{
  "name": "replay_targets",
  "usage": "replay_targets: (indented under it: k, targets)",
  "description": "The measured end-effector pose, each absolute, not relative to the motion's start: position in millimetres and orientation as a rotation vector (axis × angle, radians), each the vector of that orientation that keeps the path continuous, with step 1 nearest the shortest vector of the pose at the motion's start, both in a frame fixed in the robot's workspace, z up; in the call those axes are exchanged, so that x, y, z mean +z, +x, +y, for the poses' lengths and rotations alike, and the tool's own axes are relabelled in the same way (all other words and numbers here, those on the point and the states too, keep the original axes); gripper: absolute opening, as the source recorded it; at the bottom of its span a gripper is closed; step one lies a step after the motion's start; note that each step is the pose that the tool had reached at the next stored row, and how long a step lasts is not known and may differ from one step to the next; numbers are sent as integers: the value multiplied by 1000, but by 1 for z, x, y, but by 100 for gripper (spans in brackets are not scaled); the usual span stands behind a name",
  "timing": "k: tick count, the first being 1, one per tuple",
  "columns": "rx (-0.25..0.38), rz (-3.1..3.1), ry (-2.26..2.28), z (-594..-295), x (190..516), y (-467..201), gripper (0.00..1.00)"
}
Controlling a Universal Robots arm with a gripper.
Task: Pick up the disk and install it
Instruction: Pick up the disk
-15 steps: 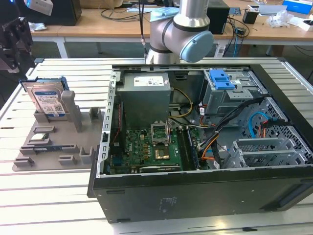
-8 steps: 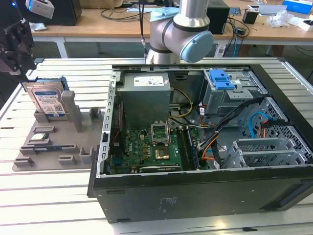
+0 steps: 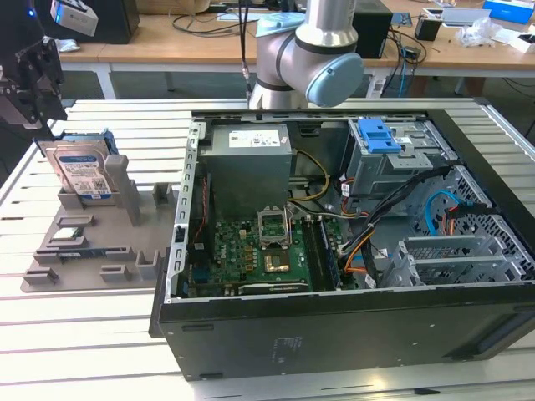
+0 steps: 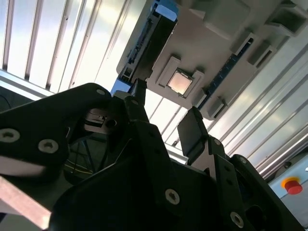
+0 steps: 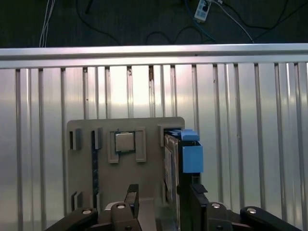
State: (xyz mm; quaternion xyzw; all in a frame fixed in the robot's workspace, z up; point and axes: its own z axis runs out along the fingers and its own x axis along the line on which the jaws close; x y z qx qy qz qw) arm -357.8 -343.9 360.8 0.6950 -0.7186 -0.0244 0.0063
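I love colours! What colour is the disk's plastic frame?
Blue frame, clearest in the first wrist view.

arm (image 3: 311,52): extended to the exterior view's left | end effector (image 5: 163,191): pointing down | fingers (image 5: 133,193): spread (wide gap)

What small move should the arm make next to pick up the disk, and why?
Probably a small sideways shift, before any descent. In the first wrist view the gripper hangs above the disk, which stands on edge in the grey holder. The jaws are open, but the disk seems to sit off-centre, close to one jaw rather than in the middle of the gap.
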Motion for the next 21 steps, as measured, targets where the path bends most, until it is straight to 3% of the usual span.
replay_targets:
  k: [21]
  targets:
    - [-81, -2222, 2205, -316, 304, -370, 54]
